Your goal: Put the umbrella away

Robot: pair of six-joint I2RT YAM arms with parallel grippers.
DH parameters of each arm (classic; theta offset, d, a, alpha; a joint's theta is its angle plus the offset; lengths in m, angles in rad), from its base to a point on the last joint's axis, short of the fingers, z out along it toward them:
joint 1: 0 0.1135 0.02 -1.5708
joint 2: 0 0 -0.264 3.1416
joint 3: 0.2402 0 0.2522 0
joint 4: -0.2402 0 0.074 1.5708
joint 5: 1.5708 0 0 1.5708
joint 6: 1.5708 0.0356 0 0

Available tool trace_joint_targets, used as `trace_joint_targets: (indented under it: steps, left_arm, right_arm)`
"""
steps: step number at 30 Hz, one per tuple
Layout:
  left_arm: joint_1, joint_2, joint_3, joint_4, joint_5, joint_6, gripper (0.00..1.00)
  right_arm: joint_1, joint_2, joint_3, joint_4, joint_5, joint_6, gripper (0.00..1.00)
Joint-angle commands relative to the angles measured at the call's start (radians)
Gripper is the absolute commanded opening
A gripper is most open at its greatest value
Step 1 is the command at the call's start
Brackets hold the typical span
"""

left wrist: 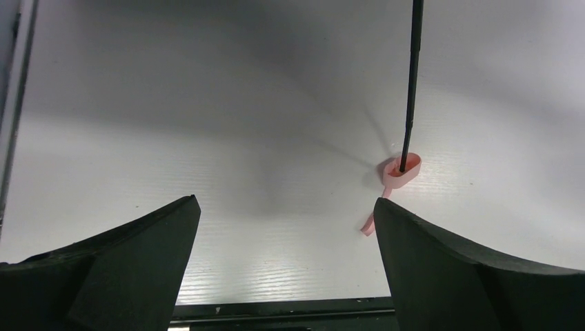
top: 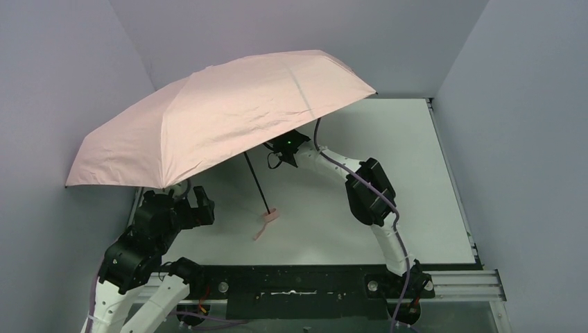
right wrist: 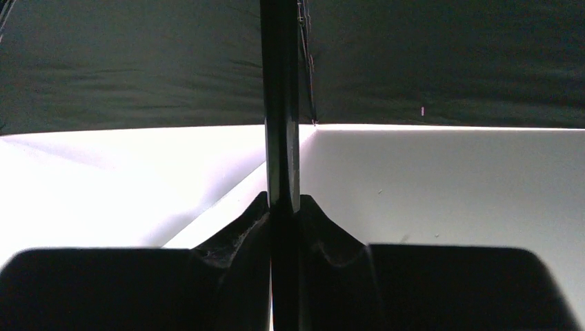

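The umbrella (top: 229,114) stands open, its pale pink canopy tilted over the left half of the table. Its thin black shaft (top: 255,177) slants down to the small pink handle (top: 270,214), which rests on the table with the pink strap (top: 261,231) trailing toward me. My right gripper (top: 275,154) reaches under the canopy and is shut on the shaft (right wrist: 281,138), both fingers (right wrist: 241,227) pressed against it. My left gripper (left wrist: 286,207) hangs open well above the table at the near left, with the handle (left wrist: 402,169) ahead and to its right.
Grey walls close in the white table (top: 388,173) on the left, back and right. The canopy's low left edge (top: 76,182) overhangs my left arm (top: 149,225). A black rail (top: 305,281) runs along the near edge.
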Motion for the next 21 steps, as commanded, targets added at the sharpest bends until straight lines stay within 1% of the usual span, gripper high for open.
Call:
trace_joint_targets:
  steps: [1, 7, 13, 18, 21]
  left_arm:
    - [-0.002, 0.009, 0.02, 0.085, 0.095, -0.033, 0.97]
    - [-0.003, 0.057, 0.072, 0.186, 0.208, -0.08, 0.97]
    - [-0.005, 0.165, 0.101, 0.41, 0.397, -0.15, 0.97]
    - [-0.012, 0.27, 0.157, 0.555, 0.49, -0.179, 0.97]
    - [-0.026, 0.323, 0.177, 0.632, 0.528, -0.195, 0.97]
  right_arm:
    - [-0.001, -0.2, -0.05, 0.115, 0.085, 0.074, 0.0]
    - [-0.001, -0.369, -0.228, 0.218, 0.212, 0.17, 0.0]
    - [0.003, -0.517, -0.383, 0.303, 0.314, 0.29, 0.0]
    - [0.002, -0.616, -0.474, 0.334, 0.327, 0.323, 0.0]
    - [0.001, -0.657, -0.534, 0.393, 0.324, 0.361, 0.0]
